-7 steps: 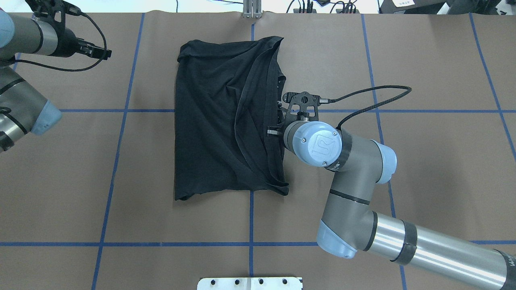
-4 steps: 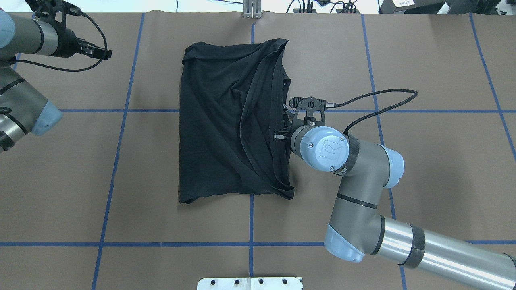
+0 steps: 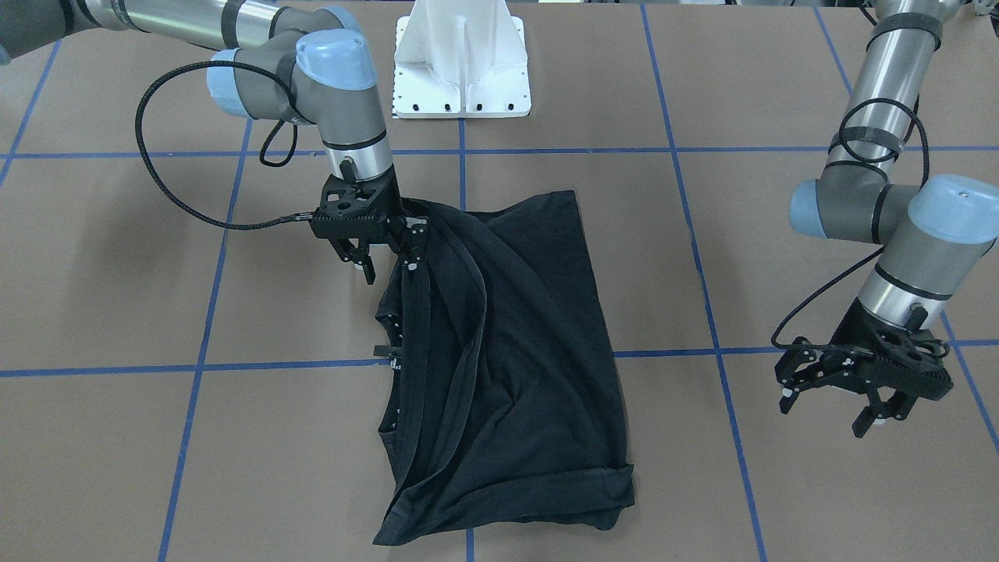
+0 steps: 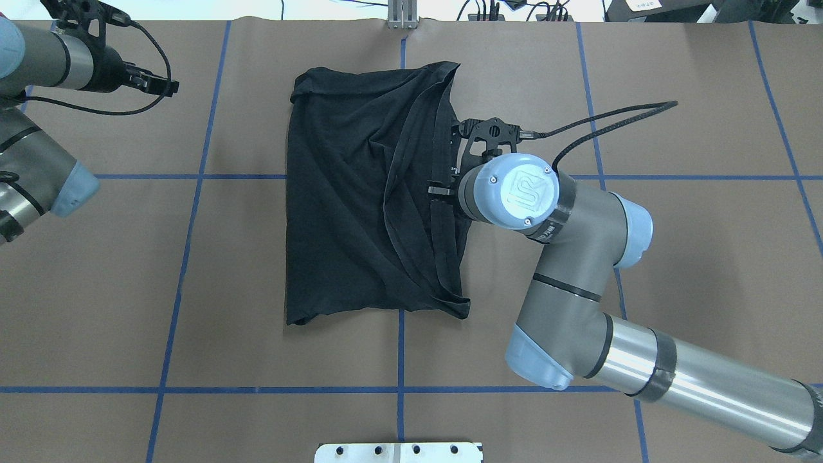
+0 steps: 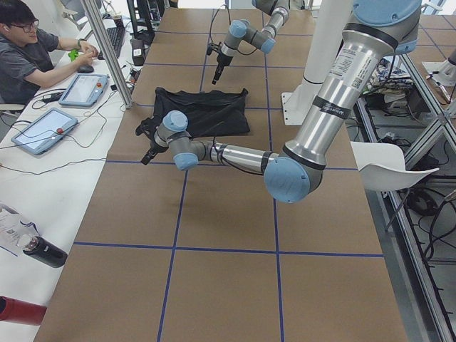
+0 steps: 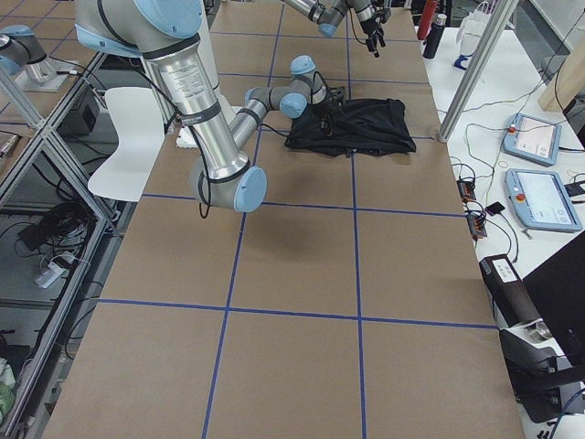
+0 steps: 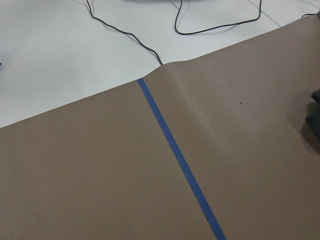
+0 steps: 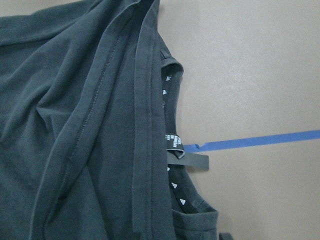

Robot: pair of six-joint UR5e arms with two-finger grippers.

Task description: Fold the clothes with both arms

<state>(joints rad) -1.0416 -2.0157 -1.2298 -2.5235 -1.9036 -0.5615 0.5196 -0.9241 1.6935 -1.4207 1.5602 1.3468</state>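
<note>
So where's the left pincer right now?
In the overhead view the left pincer hovers near the far left corner of the table, well to the left of the shirt and touching nothing.

Grey-silver arms (image 4: 566,276), light-blue caps (image 4: 519,195), black cables (image 4: 607,118)

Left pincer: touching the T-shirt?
Apart. In the front-facing view the left pincer hangs open over the table, with a broad strip of brown surface between it and the T-shirt.
</note>
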